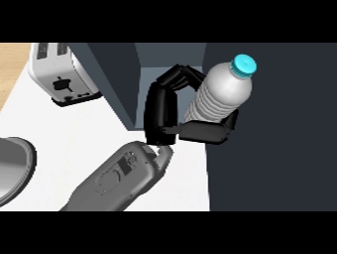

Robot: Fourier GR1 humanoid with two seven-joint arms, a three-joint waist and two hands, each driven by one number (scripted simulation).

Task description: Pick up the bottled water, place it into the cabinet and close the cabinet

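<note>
Bottle-carrying is the step in hand: with a toaster [60,74] at the far left of the white surface [69,129], the left hand [173,106] curls round the bottle [223,89], holding it upright, cap up, before the cabinet [168,57] opening, probably so it can stand inside.

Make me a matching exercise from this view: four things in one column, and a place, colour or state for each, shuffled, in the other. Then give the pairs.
Things:
1. bottled water
2. bottle cap
3. toaster
4. cabinet

Descriptions:
A. silver, on the counter at the upper left
B. light blue
C. held upright in the black hand
D. open, showing a grey-blue interior

Pairs: 1-C, 2-B, 3-A, 4-D
</note>
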